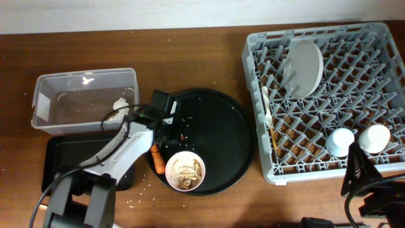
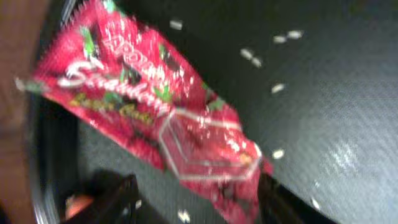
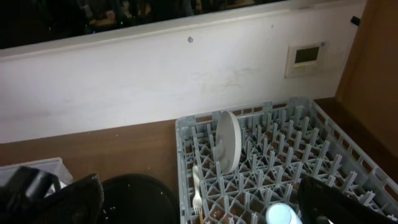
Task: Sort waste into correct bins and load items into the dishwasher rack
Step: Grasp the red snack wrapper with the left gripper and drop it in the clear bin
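Observation:
My left gripper [image 1: 169, 126] is open low over the left side of the round black tray [image 1: 221, 114]. In the left wrist view, the red snack wrapper [image 2: 155, 118] lies on that tray with its near end between my open fingers [image 2: 199, 208]. The orange carrot [image 1: 156, 158] lies at the tray's left rim and also shows in the left wrist view [image 2: 78, 204]. A white bowl [image 1: 185, 171] holds brownish food scraps. A white tissue [image 1: 120, 104] lies in the clear tub [image 1: 47, 95]. My right gripper [image 3: 199, 214] is open and empty above the dishwasher rack's [image 1: 380, 69] near corner.
The shallow black rectangular tray [image 1: 60, 158] lies in front of the clear tub. The rack holds an upright plate [image 1: 304, 66], two cups [image 1: 342, 140] [image 1: 374, 137], a white fork [image 3: 197, 186] and chopsticks [image 1: 273, 136]. Rice grains are scattered on the round tray.

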Available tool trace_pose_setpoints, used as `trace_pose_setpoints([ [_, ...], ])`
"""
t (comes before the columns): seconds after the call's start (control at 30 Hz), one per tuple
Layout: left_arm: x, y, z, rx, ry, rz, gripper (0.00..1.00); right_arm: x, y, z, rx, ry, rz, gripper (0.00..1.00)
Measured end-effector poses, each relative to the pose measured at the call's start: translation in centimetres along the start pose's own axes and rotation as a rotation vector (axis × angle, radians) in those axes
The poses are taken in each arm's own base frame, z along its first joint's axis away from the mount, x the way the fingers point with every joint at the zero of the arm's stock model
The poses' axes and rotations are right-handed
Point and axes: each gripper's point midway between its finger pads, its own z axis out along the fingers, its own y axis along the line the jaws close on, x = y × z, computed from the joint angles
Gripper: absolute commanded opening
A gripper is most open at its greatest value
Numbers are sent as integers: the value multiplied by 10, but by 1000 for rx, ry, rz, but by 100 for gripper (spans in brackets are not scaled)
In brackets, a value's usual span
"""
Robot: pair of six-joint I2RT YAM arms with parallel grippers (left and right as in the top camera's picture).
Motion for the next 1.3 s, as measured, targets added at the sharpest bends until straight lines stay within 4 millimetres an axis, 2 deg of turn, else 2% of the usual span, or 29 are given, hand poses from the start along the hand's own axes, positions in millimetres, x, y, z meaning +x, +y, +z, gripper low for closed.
trace_pose_setpoints([
  [0.03, 4, 1, 8, -2, 6, -22, 60, 0, 0, 0, 0, 0, 0, 99],
  [0.07, 10, 2, 18, -8, 33, -43, 43, 0, 0, 0, 0, 0, 0, 99],
  [0.1, 12, 3, 23, -13, 41, -55, 18, 0, 0, 0, 0, 0, 0, 99],
  [0.13, 6, 4, 25, -16, 18, -66, 0, 0, 0, 0, 0, 1, 0, 99],
  [0.23, 2, 2, 19, -15, 28, -78, 0, 0, 0, 0, 0, 0, 0, 99],
  [0.27, -16, -1, -1, -4, -19, -79, 0, 0, 0, 0, 0, 1, 0, 99],
  [0.3, -46, -7, -37, 22, -130, -79, 0, 0, 0, 0, 0, 1, 0, 99],
  [0.33, -61, -10, -59, 39, -201, -79, 6, 0, 0, 0, 0, 1, -1, 99],
  [0.37, -66, -11, -73, 48, -241, -77, 30, 0, 0, 0, 0, 1, 0, 99],
  [0.4, -67, -13, -78, 49, -252, -47, 50, 0, 0, 0, 0, 1, 0, 99],
  [0.43, -64, -16, -77, 40, -243, 51, 52, 0, 0, 0, 0, 1, 0, 99],
  [0.5, -51, -18, -59, -9, -182, 188, 52, 0, 0, 0, 0, 1, 0, 99],
  [0.53, -44, -14, -43, -30, -130, 205, 52, 0, 0, 0, 0, 1, 1, 99],
  [0.57, -29, -4, -14, -56, -38, 208, 49, 0, 0, 0, 0, 1, 0, 99],
  [0.6, -13, 4, 4, -65, 37, 201, 44, 0, 0, 0, 0, 1, 0, 99],
  [0.63, -7, 7, 10, -60, 67, 194, 32, 0, 0, 0, 0, 1, -1, 99],
  [0.67, -2, 9, 10, -53, 90, 184, 25, 0, 0, 0, 0, 1, -1, 99],
  [0.73, 3, 8, 10, -36, 110, 173, 24, 0, 0, 0, 0, 1, -1, 99],
  [0.8, 7, 3, 13, -5, 128, 172, 0, 0, 0, 0, 0, 1, 0, 99],
  [0.87, 13, 2, 25, 3, 161, 167, 0, 1, 0, 0, 0, 2, 0, 99],
  [0.93, 15, 2, 21, 5, 179, 166, 0, 1, 0, 0, 0, 2, 0, 98],
  [0.97, 10, 1, 13, 5, 177, 166, 0, 1, 0, 0, 0, 3, 0, 99],
  [1.07, -43, -1, -50, -25, 23, 167, 0, 1, 0, 0, 0, 3, 0, 99],
  [1.1, -71, 6, -89, -36, -92, 145, 0, 0, 0, 0, 0, 2, 0, 99],
  [1.13, -85, 21, -116, -61, -166, 107, 0, 1, 0, 0, 0, 3, 0, 99],
  [1.17, -86, 40, -122, -100, -174, 65, 0, 1, 0, 0, 0, 2, 0, 99],
  [1.2, -85, 70, -126, -153, -174, -5, 0, 1, 0, 0, 1, 3, 0, 99],
  [1.27, -80, 155, -137, -288, -195, -234, 4, 1, 0, 0, 0, 2, -2, 99],
  [1.3, -76, 195, -145, -340, -222, -338, 35, 0, 0, 0, 1, 1, -2, 99],
])
